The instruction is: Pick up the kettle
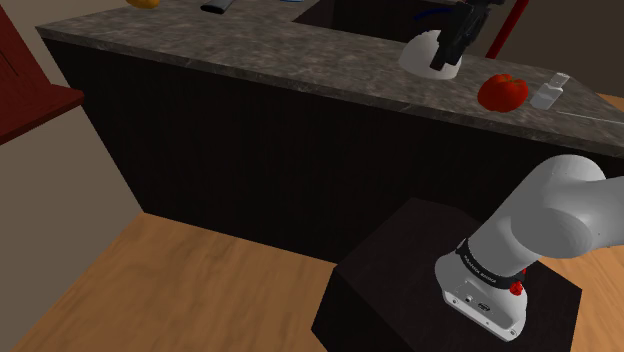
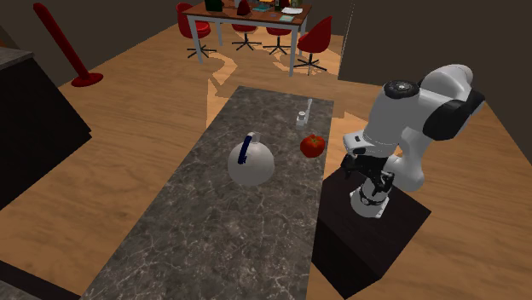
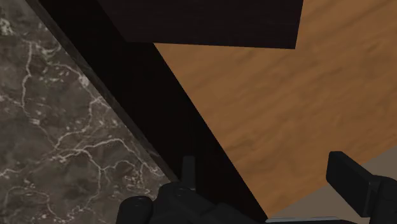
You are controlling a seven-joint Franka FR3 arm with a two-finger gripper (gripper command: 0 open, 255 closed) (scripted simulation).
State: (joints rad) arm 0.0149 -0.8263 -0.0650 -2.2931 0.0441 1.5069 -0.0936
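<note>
Plainly the pincer [image 2: 372, 177] is released, its fingers apart above the counter's [image 2: 213, 247] edge, holding nothing. The kettle [image 2: 250, 164] sits well apart from it, farther in on the counter, handle [image 2: 245, 149] up. A tomato [image 2: 313, 146] lies nearer the pincer, and a low sweep could knock it rolling. Closing on the round body rather than the handle would likely slip.
</note>
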